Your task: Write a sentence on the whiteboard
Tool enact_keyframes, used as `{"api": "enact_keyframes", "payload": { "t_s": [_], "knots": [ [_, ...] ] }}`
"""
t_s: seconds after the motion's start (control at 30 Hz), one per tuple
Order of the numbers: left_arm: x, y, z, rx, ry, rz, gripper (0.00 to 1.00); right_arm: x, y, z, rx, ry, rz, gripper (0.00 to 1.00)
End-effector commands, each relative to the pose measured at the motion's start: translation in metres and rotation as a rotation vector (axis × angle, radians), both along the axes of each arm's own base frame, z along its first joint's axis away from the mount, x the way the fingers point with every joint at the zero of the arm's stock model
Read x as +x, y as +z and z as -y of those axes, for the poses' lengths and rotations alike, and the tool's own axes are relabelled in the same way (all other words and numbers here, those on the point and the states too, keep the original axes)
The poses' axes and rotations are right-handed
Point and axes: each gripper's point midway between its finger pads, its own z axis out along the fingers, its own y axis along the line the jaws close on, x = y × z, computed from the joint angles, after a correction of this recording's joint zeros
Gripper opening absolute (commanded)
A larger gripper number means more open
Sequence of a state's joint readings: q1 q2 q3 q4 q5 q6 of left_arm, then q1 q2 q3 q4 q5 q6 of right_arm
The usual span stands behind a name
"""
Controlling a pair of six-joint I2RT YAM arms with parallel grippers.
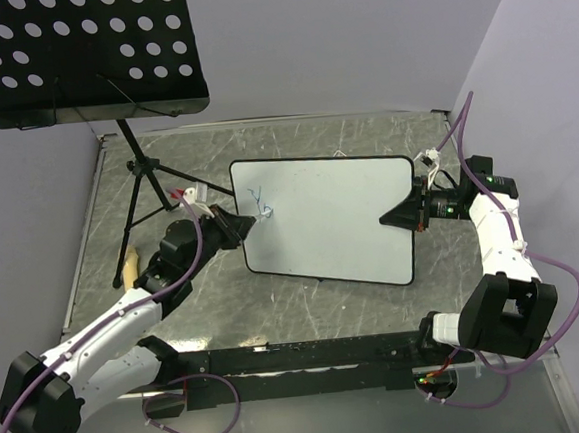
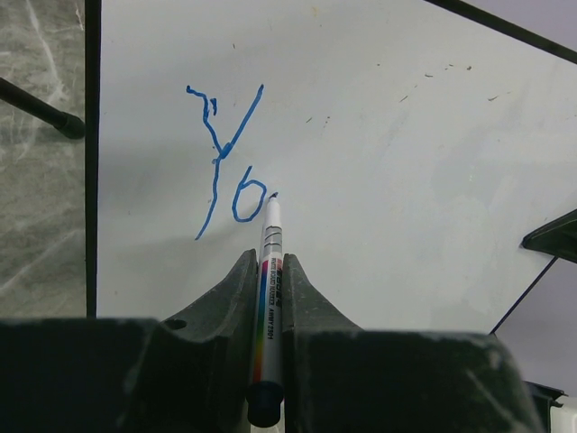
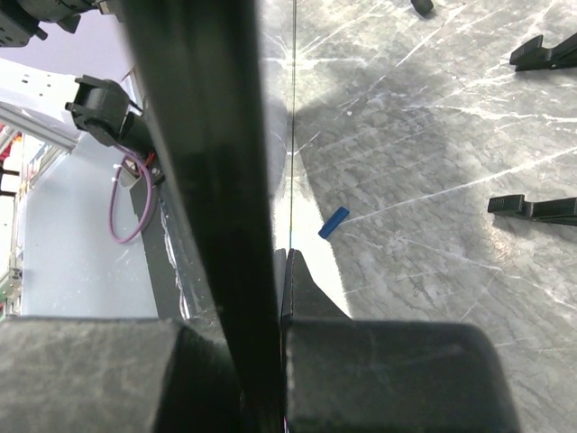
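Clamping the marker point(image 2: 271, 236), left jaws hold its barrel — sentence point(image 2: 230, 167) just "Yo".

Both arms reach inward from the near edge, jaws closed.
The left arm point(image 1: 108, 331) stretches forward and to the right with its elbow low. The left gripper point(image 2: 269, 263) is clamped on a marker point(image 2: 272, 230) that points out past the fingertips. The right arm point(image 1: 497, 245) rises from its base, folds at the elbow and turns left. The right gripper point(image 1: 388, 219) appears to pinch the right edge of the whiteboard point(image 1: 341, 227), though that dark edge blocks part of the wrist view.
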State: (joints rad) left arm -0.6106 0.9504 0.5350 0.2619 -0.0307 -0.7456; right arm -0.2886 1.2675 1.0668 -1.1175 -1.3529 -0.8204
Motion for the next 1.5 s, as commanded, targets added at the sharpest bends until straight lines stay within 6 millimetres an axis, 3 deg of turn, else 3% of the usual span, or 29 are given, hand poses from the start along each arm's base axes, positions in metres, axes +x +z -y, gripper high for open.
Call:
{"api": "enact_keyframes", "payload": {
  "t_s": [0.0,0.27,0.63,1.03,1.47],
  "knots": [
    [-0.004,0.004,-0.001,0.008,-0.011,0.005,0.01,-0.001,0.055,-0.014,0.191,0.073,0.162,0.00],
    [-0.008,-0.013,0.003,0.008,-0.035,-0.037,0.01,-0.001,0.055,-0.014,0.191,0.072,0.165,0.00],
    [-0.010,-0.014,0.013,-0.025,-0.079,-0.044,0.01,-0.001,0.055,-0.014,0.194,0.072,0.161,0.00],
    [0.001,0.015,0.011,-0.081,-0.031,0.024,0.01,-0.001,0.055,-0.014,0.192,0.072,0.164,0.00],
    [0.014,0.032,0.009,-0.090,0.011,0.066,0.01,-0.002,0.056,-0.014,0.192,0.072,0.166,0.00]
  ]
}}
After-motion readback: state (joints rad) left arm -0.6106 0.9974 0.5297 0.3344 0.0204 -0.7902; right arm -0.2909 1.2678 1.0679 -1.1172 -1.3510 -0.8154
